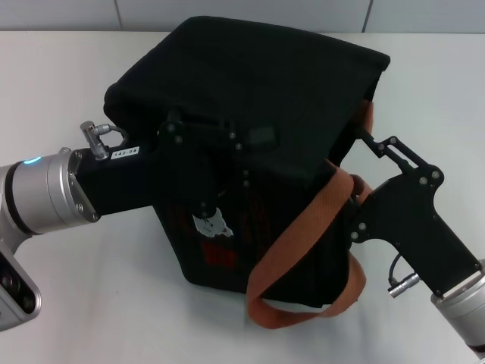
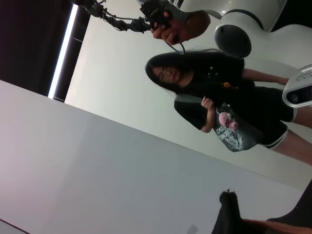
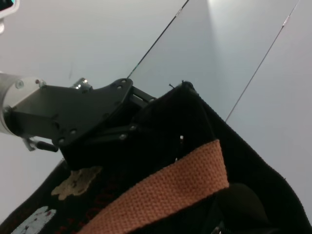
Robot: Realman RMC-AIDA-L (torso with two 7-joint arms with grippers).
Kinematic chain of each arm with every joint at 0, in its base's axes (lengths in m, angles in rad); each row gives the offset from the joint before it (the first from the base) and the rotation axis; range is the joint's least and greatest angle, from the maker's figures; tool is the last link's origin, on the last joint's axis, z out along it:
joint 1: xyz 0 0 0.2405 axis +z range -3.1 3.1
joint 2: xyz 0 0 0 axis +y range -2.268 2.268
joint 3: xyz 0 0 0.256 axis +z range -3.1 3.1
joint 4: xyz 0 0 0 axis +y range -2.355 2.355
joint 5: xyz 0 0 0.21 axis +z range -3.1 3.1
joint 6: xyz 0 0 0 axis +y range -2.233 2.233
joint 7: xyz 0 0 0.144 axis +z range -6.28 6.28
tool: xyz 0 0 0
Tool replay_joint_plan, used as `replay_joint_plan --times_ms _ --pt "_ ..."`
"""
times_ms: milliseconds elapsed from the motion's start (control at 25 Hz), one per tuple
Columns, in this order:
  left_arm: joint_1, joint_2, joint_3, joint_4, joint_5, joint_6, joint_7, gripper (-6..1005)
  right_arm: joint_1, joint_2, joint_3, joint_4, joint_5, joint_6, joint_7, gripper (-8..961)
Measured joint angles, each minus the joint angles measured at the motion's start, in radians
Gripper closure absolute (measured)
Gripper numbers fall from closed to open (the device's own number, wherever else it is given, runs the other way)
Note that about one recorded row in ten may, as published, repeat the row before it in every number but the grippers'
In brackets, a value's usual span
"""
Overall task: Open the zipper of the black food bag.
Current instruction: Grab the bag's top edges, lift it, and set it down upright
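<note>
The black food bag point(image 1: 250, 114) fills the frame's centre; the left gripper point(image 1: 220, 163) presses its front face, the right gripper point(image 1: 362, 135) meets its right edge nearer the top, the left jaws nearly closed and the right part open, zipper not visible.

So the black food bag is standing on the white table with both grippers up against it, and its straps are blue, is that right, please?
Not quite: the straps are orange-brown, not blue, as the head view shows. The rest holds: the black food bag stands on the white table, with the left gripper against its front and the right gripper at its side.
</note>
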Motion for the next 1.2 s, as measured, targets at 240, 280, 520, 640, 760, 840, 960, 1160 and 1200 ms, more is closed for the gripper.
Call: replay_joint_plan --times_ms 240,280,520,640,760,840,960,1160,1200 --pt "0.000 0.000 0.003 0.000 0.000 0.000 0.000 887 0.001 0.000 0.000 0.001 0.000 0.002 -0.015 507" --pt "0.000 0.000 0.004 0.000 0.000 0.001 0.000 887 0.001 0.000 0.000 0.001 0.000 0.003 -0.023 507" --pt "0.000 0.000 0.005 -0.002 0.000 0.003 0.000 887 -0.006 0.000 0.016 0.014 0.003 0.013 -0.104 560" --pt "0.000 0.000 0.005 -0.002 0.001 0.005 0.000 887 -0.004 0.000 0.024 0.014 0.001 0.022 -0.111 572" --pt "0.000 0.000 0.005 -0.002 0.001 0.006 0.000 887 0.005 0.000 0.029 0.020 0.000 0.035 -0.121 571" --pt "0.000 0.000 0.006 -0.002 0.001 0.007 0.000 887 0.011 0.000 0.034 0.026 0.000 0.043 -0.133 588" --pt "0.000 0.000 0.007 -0.002 0.001 0.008 0.000 887 0.015 0.000 0.034 0.035 -0.001 0.048 -0.154 614" --pt "0.000 0.000 0.007 -0.002 0.001 0.009 0.000 888 0.009 0.000 0.035 0.040 -0.046 0.049 -0.177 657" --pt "0.000 0.000 0.007 -0.002 0.001 0.010 0.000 888 0.007 0.000 0.036 0.040 -0.053 0.049 -0.186 666"
